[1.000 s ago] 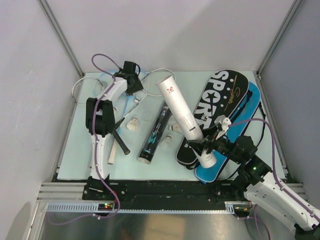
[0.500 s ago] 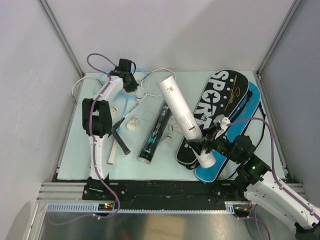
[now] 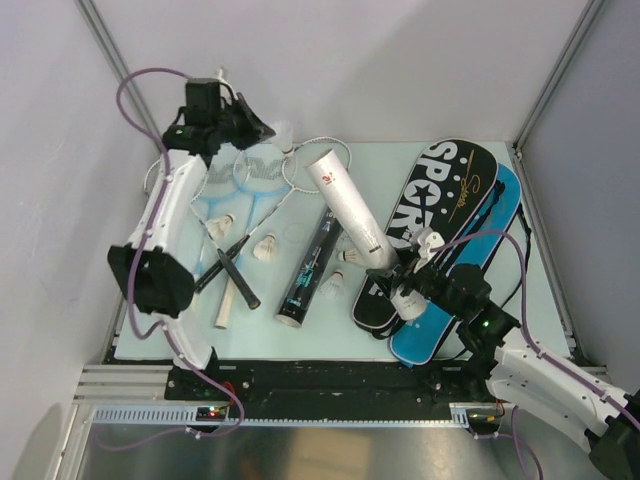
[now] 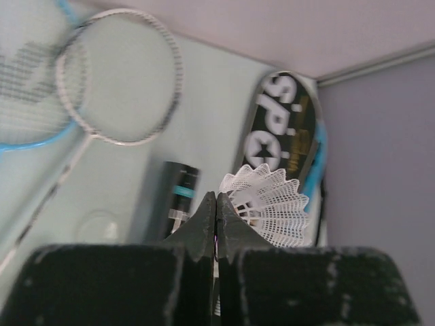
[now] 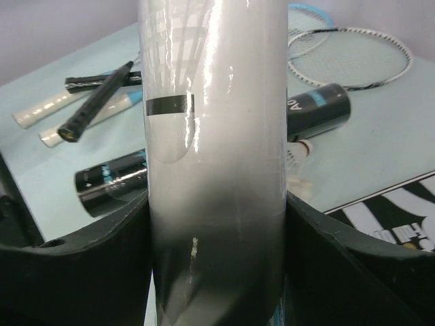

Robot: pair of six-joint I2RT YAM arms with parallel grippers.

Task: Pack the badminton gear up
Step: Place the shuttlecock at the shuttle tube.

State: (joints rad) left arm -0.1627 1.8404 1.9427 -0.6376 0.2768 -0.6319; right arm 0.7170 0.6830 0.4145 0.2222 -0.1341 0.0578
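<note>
My left gripper (image 3: 264, 128) is raised over the table's back left, above the racket heads (image 3: 250, 170). Its jaws are shut, pinching the edge of a white shuttlecock (image 4: 268, 204) that sticks out just past the left gripper (image 4: 216, 197). My right gripper (image 3: 400, 290) holds the lower end of the white tube (image 3: 355, 215), which tilts up toward the back left with its mouth open. In the right wrist view the white tube (image 5: 214, 136) fills the gap between the fingers (image 5: 122, 231). A black tube (image 3: 310, 265) lies beside it. Black (image 3: 440, 200) and blue (image 3: 505, 210) bags lie stacked at the right.
Loose shuttlecocks (image 3: 265, 248) (image 3: 352, 257) lie around the black tube. Racket handles (image 3: 230, 285) point toward the near left edge. Grey walls and metal frame posts (image 3: 120, 70) close in the mat on three sides.
The left gripper closed low over the rackets, then rose and swung back-left with the shuttlecock. The right gripper and white tube shifted slightly left.
</note>
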